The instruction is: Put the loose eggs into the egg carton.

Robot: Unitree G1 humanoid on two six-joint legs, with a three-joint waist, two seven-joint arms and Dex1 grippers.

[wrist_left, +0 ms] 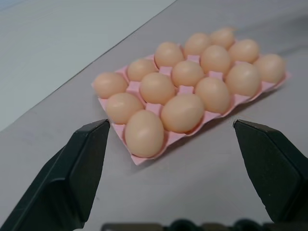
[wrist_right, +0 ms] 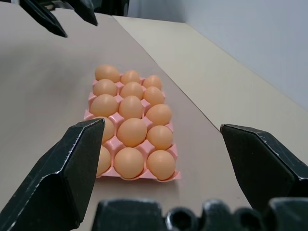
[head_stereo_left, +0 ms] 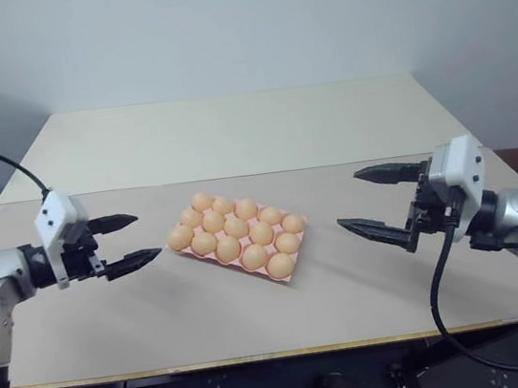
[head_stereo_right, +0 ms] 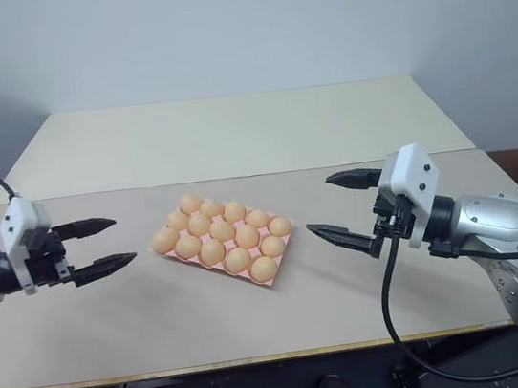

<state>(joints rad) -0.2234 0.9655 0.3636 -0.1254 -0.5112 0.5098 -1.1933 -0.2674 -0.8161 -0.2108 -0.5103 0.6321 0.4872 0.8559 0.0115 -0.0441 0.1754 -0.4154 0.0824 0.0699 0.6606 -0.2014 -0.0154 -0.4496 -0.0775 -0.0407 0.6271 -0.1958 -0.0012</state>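
15 eggs [head_stereo_left: 236,227] fill 1 pink egg carton [head_stereo_left: 294,268]; 2 empty hands flank it.

Two robot arms of silver-grey metal, each ending in a boxy white wrist housing. From each housing spring two black fingers — long, flat and tapering to pointed tips: the left gripper [head_stereo_left: 132,240] and the right gripper [head_stereo_left: 380,199]. Black cables loop from both forearms — the right one hangs in a long curve.
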